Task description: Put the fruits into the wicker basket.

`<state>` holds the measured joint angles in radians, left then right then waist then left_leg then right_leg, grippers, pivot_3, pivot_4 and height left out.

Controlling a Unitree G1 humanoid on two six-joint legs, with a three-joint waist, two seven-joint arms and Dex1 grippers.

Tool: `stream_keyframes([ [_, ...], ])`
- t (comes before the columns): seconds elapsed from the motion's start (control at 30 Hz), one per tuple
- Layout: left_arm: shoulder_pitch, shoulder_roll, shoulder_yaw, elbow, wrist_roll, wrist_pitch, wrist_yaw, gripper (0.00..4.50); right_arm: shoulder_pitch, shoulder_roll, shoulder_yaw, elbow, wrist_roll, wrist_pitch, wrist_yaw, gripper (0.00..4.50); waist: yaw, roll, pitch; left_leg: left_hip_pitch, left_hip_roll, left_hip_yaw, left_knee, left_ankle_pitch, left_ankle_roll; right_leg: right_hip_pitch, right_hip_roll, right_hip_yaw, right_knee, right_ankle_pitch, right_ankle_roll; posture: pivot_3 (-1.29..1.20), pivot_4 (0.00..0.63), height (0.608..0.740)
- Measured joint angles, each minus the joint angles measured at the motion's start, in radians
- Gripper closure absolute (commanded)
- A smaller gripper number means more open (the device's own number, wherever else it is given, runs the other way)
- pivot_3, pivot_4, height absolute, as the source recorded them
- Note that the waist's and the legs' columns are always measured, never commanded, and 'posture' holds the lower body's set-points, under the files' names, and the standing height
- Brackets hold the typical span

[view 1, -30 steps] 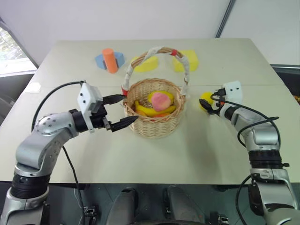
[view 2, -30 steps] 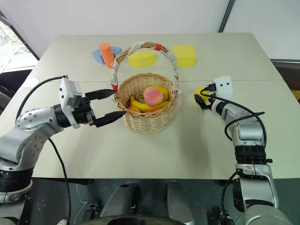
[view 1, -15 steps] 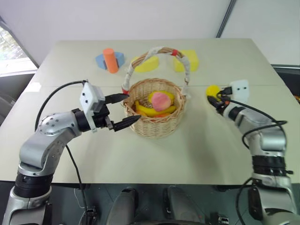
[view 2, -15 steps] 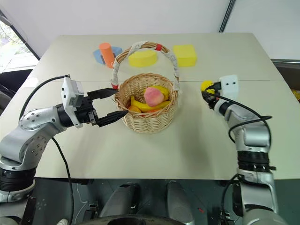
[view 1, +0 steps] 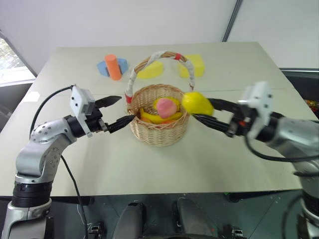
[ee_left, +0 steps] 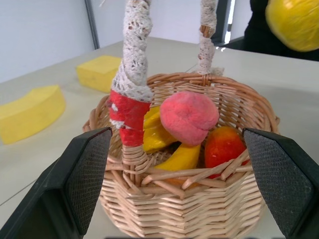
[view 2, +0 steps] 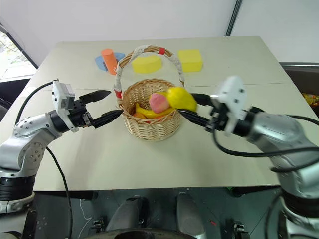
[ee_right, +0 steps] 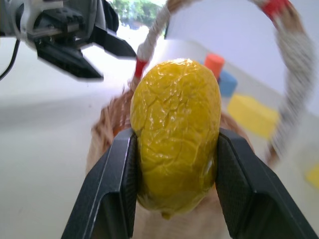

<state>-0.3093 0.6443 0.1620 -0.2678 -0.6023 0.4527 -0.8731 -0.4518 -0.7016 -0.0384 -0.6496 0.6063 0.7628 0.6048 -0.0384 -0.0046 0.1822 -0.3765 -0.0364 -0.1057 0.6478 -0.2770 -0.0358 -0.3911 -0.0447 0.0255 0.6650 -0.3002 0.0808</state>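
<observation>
The right fingers [view 1: 203, 112] were clenched on the lemon [view 1: 197, 103], held in the air just at the right rim of the basket [view 1: 158, 132]. The lemon was oval, glossy and wrinkled. The peach [view 1: 165, 106], matte pink, lay inside the woven wicker on bananas [view 1: 154, 118]. The left fingers [view 1: 115, 111] stood spread and empty, level, just beside the basket's left wall. The pale counter [view 1: 149, 164] lay bare toward the near edge; foam blocks [view 1: 152, 70] and an orange cylinder [view 1: 114, 66] sat toward its far edge.

Bright, even daylight, soft shadows on bench [view 1: 209, 164]; right end effector [view 1: 204, 112] motion-blurred; right wrist background out of focus.
</observation>
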Motion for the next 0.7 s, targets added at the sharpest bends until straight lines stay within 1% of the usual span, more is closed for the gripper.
stream_keyframes([
  [0.07, 0.007, -0.001, 0.000, -0.020, -0.013, 0.005, -0.001, 0.00, -0.063, 0.064, 0.067, 0.055, -0.047, 0.015, -0.058, 2.87, 0.001, 0.000, 0.000, -0.005, 0.000, 0.000, 0.000, 0.000, 0.000, -0.004, -0.001, 0.000, 0.000, 0.000, 0.000, 0.00, 0.150, 0.740],
  [0.1, 0.011, -0.001, -0.001, -0.039, -0.019, 0.013, -0.001, 0.00, -0.091, 0.099, 0.095, 0.090, -0.069, 0.024, -0.087, 2.39, 0.001, 0.000, 0.000, -0.008, -0.001, 0.000, 0.001, 0.001, -0.001, -0.008, -0.001, 0.000, 0.000, 0.000, 0.000, 0.00, 0.150, 0.740],
  [0.13, 0.014, -0.001, -0.002, -0.052, -0.020, 0.017, -0.001, 0.00, -0.099, 0.107, 0.111, 0.104, -0.079, 0.028, -0.098, 1.87, 0.003, 0.000, 0.000, -0.012, -0.001, 0.000, 0.001, 0.001, -0.002, -0.011, -0.001, 0.000, 0.000, 0.000, 0.000, 0.00, 0.150, 0.740],
  [0.17, 0.022, -0.001, -0.002, -0.062, -0.020, 0.019, 0.002, 0.00, -0.102, 0.112, 0.125, 0.119, -0.090, 0.032, -0.104, 1.66, 0.007, 0.000, 0.000, -0.015, -0.001, -0.001, 0.001, 0.003, -0.006, -0.015, -0.001, 0.000, 0.001, 0.000, 0.000, 0.00, 0.150, 0.740],
  [0.27, 0.043, -0.002, -0.002, -0.071, -0.020, 0.025, 0.016, 0.00, -0.102, 0.126, 0.148, 0.156, -0.126, 0.030, -0.114, 0.19, 0.021, 0.000, 0.000, -0.016, -0.002, 0.000, 0.001, 0.003, -0.006, -0.016, -0.002, 0.000, 0.000, 0.000, 0.000, 0.00, 0.150, 0.740],
  [0.37, 0.067, -0.006, -0.001, -0.099, -0.020, 0.030, 0.033, 0.00, -0.075, 0.112, 0.128, 0.135, -0.126, -0.004, -0.080, 0.19, 0.030, 0.000, 0.000, -0.017, -0.002, 0.000, 0.001, 0.001, -0.002, -0.016, -0.002, 0.000, 0.000, 0.000, 0.000, 0.00, 0.150, 0.740],
  [0.47, 0.087, -0.011, 0.002, -0.109, -0.020, 0.036, 0.045, 0.00, 0.018, 0.048, 0.037, 0.072, -0.072, -0.035, 0.003, 0.19, 0.033, 0.000, 0.000, -0.017, -0.002, -0.001, 0.001, 0.000, 0.000, -0.014, -0.003, 0.000, -0.001, 0.000, 0.000, 0.00, 0.150, 0.740],
  [0.57, 0.093, -0.012, 0.007, -0.108, -0.020, 0.036, 0.047, 0.00, 0.100, -0.008, -0.070, 0.067, -0.039, -0.035, 0.041, 0.19, 0.029, 0.000, 0.000, -0.015, -0.002, 0.000, 0.001, 0.000, 0.000, -0.013, -0.003, 0.000, -0.001, 0.000, 0.000, 0.00, 0.150, 0.740],
  [0.63, 0.093, -0.013, 0.009, -0.106, -0.020, 0.036, 0.046, 0.00, 0.130, -0.011, -0.125, 0.090, -0.031, -0.034, 0.036, 0.19, 0.022, 0.000, 0.000, -0.014, -0.002, 0.000, 0.001, 0.000, 0.000, -0.012, -0.002, 0.000, 0.000, 0.001, 0.000, 0.00, 0.150, 0.740],
  [0.7, 0.086, -0.019, 0.007, -0.105, -0.020, 0.035, 0.041, 0.00, 0.125, 0.018, -0.149, 0.123, -0.031, -0.035, 0.008, 0.19, 0.016, 0.000, 0.000, -0.013, 0.000, 0.001, 0.001, 0.000, 0.000, -0.013, 0.000, 0.000, 0.001, 0.001, 0.000, 0.00, 0.150, 0.740],
])
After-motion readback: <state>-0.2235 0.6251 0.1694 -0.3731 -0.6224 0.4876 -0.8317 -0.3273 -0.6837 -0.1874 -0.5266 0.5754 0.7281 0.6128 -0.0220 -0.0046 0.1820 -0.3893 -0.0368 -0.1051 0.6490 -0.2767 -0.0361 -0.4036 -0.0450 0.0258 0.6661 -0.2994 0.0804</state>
